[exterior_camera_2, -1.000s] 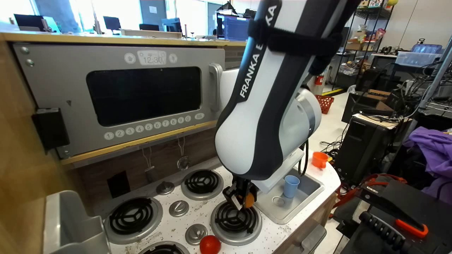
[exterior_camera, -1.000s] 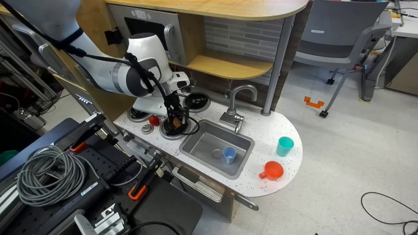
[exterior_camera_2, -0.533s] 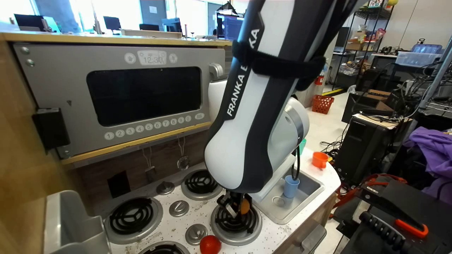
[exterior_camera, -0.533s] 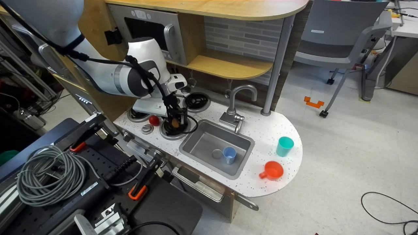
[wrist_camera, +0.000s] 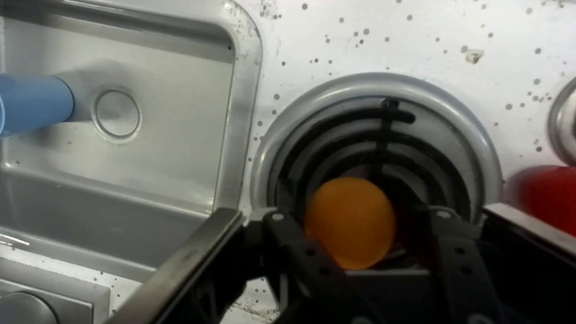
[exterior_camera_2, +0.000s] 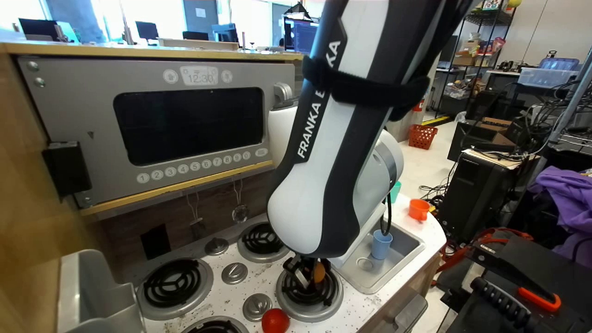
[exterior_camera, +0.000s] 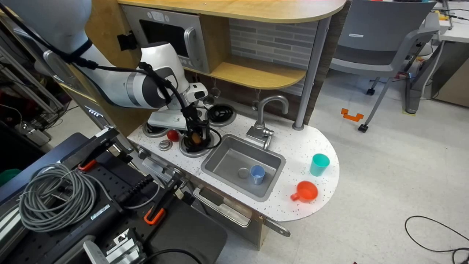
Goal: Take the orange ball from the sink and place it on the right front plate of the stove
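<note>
The orange ball (wrist_camera: 350, 222) is between the fingers of my gripper (wrist_camera: 353, 198) in the wrist view. The gripper is about half open, and the contact on the right finger is dark. The ball also shows in both exterior views (exterior_camera: 196, 138) (exterior_camera_2: 319, 273). My gripper (exterior_camera_2: 311, 276) points down over the right front plate (exterior_camera_2: 311, 315), a black coil in a silver ring beside the sink. The ball looks slightly above the coil; the gap is hard to judge. The stove (exterior_camera_2: 259, 280) is white. The sink (exterior_camera: 234, 161) is left of the plate in the wrist view (wrist_camera: 171, 112).
A blue cup (exterior_camera: 257, 174) stands in the sink. A red ball (exterior_camera_2: 275, 321) lies close beside the plate, near a silver knob (exterior_camera_2: 257, 306). The faucet (exterior_camera: 261, 113) rises behind the sink. A teal cup (exterior_camera: 319, 164) and an orange-red cup (exterior_camera: 305, 191) stand on the counter.
My gripper has lowered a little toward the right front plate, with the orange ball moving along between its fingers. In the last half second it has moved only slightly.
</note>
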Controlling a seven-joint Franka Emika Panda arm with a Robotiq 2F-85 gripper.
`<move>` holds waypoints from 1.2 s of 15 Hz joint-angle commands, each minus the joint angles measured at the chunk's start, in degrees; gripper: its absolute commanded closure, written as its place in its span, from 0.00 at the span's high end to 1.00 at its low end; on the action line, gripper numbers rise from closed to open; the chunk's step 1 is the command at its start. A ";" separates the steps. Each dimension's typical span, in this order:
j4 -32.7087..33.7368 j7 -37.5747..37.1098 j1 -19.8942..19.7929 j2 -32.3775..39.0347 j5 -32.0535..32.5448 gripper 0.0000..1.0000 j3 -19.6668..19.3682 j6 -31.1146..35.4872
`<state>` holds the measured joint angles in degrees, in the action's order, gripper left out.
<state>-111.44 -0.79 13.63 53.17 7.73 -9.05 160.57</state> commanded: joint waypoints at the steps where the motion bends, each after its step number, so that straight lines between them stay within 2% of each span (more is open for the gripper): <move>1: -0.88 -1.78 0.89 -0.81 1.99 0.85 -1.24 -1.00; 3: -2.64 -1.20 0.49 -2.49 1.94 0.99 -0.83 -0.60; 4: -3.83 -0.94 0.17 -3.51 1.85 1.00 -0.55 -0.17; 12: -19.34 0.10 -4.42 -16.70 0.84 1.00 -0.45 4.06; 15: -25.96 0.35 -7.92 -23.98 0.26 1.00 -1.44 6.75; 17: -30.13 1.08 -10.56 -29.67 -0.18 1.00 -1.80 5.64; 18: -23.36 -0.33 -8.74 -21.85 0.62 1.00 -1.59 5.48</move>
<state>-135.06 -0.64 5.31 31.17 7.65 -11.03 166.18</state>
